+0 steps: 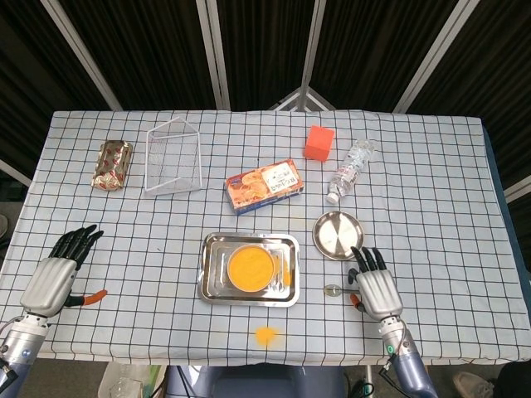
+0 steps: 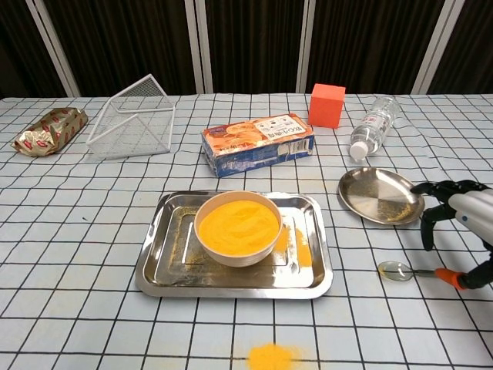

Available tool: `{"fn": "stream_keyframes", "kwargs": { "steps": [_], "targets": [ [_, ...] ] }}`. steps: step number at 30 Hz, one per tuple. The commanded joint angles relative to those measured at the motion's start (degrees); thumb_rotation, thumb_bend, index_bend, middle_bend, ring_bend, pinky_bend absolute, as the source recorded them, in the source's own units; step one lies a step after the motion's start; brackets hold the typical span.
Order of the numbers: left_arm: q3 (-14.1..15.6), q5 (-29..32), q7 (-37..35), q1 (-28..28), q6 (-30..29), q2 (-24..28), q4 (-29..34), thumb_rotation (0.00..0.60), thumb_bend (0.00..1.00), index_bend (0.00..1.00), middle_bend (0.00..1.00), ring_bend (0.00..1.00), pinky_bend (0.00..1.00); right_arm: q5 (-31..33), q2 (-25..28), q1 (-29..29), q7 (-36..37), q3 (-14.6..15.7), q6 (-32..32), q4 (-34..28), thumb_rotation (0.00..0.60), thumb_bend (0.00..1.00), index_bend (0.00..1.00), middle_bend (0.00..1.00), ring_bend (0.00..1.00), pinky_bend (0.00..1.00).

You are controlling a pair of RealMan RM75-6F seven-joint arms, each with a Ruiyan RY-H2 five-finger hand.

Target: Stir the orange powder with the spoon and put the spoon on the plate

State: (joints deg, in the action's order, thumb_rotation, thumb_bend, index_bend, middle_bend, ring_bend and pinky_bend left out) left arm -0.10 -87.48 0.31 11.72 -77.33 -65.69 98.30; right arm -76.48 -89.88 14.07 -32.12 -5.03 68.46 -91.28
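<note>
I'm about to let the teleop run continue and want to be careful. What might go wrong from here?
The spoon lies flat on the cloth, with the right hand over its handle; a thin flat handle may slip or skid from the fingers. The bowl is heaped with powder, and some is already spilled on the tray and cloth, so stirring may throw out more. The plate sits close by the hand and could get knocked.
</note>
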Motion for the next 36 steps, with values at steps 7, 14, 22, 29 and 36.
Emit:
{"fn": "stream_keyframes", "kwargs": {
  "steps": [7, 14, 22, 29, 36],
  "targets": [
    [0.0, 0.0, 0.2, 0.0, 0.0, 0.0, 0.1, 0.600, 0.00, 0.00, 0.00, 0.00, 0.02, 1.9, -0.8, -0.1, 1.0, 0.5, -0.1, 2.7, 0.600, 0.38, 0.46, 0.09, 0.00, 0.00],
    [0.0, 0.1, 0.1, 0.0, 0.0, 0.0, 0.1, 0.600, 0.00, 0.00, 0.00, 0.00, 0.02, 2.8, -1.4, 0.2, 1.3, 0.5, 0.0, 4.2, 0.600, 0.44, 0.46, 0.09, 0.00, 0.00],
    [0.1, 0.0, 0.1, 0.0, 0.0, 0.0, 0.1, 0.600, 0.00, 0.00, 0.00, 0.00, 0.02, 3.0, -1.7, 0.2, 1.4, 1.1, 0.4, 4.7, 0.600, 0.45, 0.46, 0.09, 0.00, 0.00],
    [0.1, -0.1, 0.1, 0.0, -0.1, 0.0, 0.1, 0.600, 0.00, 0.00, 0.00, 0.00, 0.02, 2.8, -1.6, 0.0, 1.2, 1.5, 1.4, 3.7, 0.600, 0.45, 0.46, 0.09, 0.00, 0.00],
    [0.1, -0.2, 0.0, 0.0, -0.2, 0.1, 0.1, 0.600, 0.00, 0.00, 0.00, 0.00, 0.02, 3.5, -2.2, -0.1, 0.1, 2.1, 1.6, 4.2, 0.600, 0.45, 0.46, 0.09, 0.00, 0.00]
  ]
}}
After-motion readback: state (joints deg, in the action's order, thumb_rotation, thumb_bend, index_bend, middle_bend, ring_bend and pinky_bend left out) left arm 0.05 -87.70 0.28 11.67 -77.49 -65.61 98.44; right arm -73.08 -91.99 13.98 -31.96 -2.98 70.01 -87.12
